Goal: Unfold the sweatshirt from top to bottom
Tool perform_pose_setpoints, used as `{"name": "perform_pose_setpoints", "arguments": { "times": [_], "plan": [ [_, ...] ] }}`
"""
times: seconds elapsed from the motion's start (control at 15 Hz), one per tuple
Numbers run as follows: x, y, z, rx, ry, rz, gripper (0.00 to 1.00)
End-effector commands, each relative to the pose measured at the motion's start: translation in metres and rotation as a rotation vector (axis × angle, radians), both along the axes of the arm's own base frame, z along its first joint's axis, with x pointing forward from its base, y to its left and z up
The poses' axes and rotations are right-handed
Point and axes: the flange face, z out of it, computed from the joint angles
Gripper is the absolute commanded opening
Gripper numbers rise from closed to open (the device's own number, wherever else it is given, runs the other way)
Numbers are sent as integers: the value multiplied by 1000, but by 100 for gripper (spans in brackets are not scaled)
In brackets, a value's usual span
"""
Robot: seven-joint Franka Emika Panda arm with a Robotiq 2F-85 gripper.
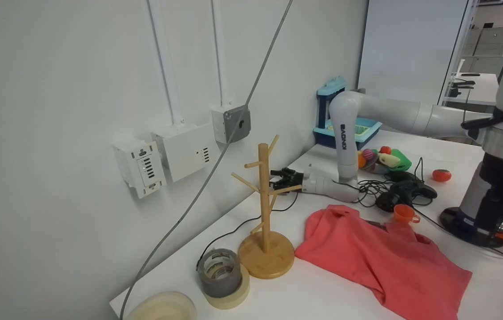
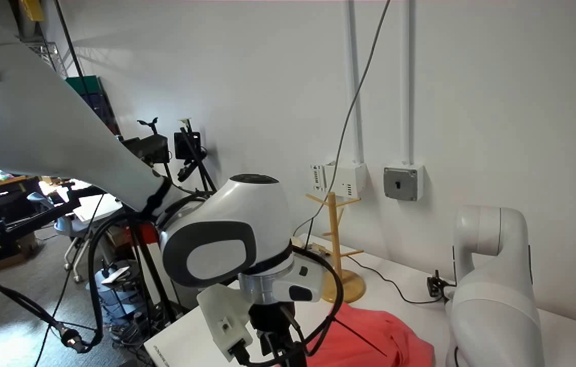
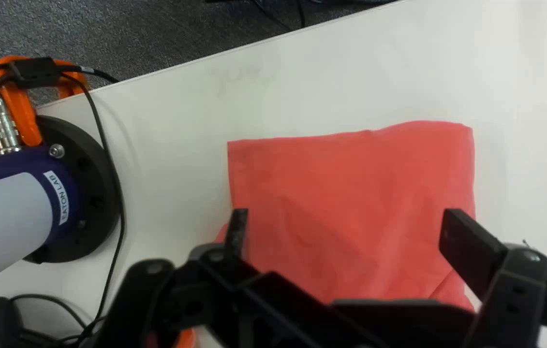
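Down the white arm (image 1: 344,135), KINOVA is spelled out in capitals; over in the wrist view, EATON LAB is read off a label (image 3: 57,198) at the foot of a pale column (image 3: 7,212). Now the claw (image 3: 346,215): its fingers are parted wide, and between them, in that view, the coral-red sweatshirt (image 3: 350,179) is framed, laid rumpled on the table (image 3: 167,159), near a wooden mug tree (image 1: 265,204). The cloth is not touched.
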Motion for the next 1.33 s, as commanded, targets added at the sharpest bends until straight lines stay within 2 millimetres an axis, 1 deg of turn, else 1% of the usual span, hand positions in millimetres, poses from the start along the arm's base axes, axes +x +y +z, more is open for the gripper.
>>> {"name": "perform_pose_setpoints", "arguments": {
  "times": [0.0, 0.07, 0.13, 0.47, 0.53, 0.67, 0.73, 0.93, 1.27],
  "plan": [
    [1, 2, 5, -7, -2, 21, 100],
    [3, 4, 4, -6, 9, 39, 100],
    [6, 3, -2, -20, 14, 37, 100],
    [21, -19, -57, -14, 105, 9, 100],
    [7, -3, -34, -5, 70, 13, 100],
    [12, -10, -53, -6, 102, 2, 100],
    [14, -12, -58, -7, 109, 0, 100],
    [19, -13, -62, -4, 107, -9, 100],
    [34, -31, -96, 16, 126, -70, 100]
  ]
}}
